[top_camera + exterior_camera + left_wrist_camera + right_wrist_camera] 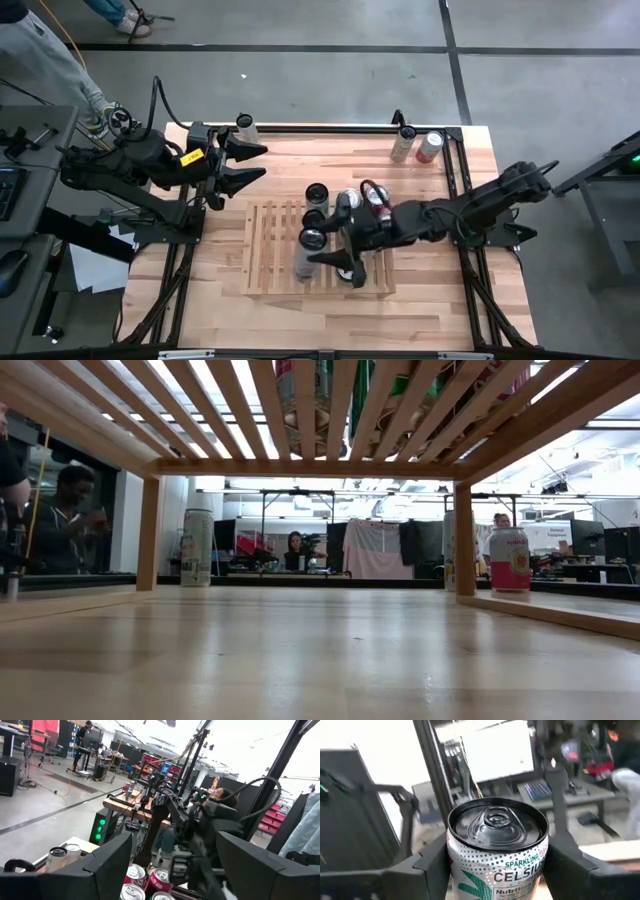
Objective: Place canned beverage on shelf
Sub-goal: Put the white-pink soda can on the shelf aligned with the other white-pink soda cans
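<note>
The shelf, a rack of light-wood slats, lies at the middle of the table and carries several cans. Seen from beneath in the low view, the shelf shows can bottoms through its gaps. My right gripper reaches in over the shelf from the table's right and is shut on a white dotted Celsius can. My left gripper hangs open above the table's far left, holding nothing. My right gripper pinches the Celsius can between its two fingers, one on each side of the upper wall, just under the lid. The fingers come in level from the table's right. The can stands upright; its base is lifted clear of the slats.
Two cans stand at the table's far right corner and one can stands at the far left, close to my left gripper. Red cans crowd the shelf's far right part. The shelf's left half shows bare slats.
</note>
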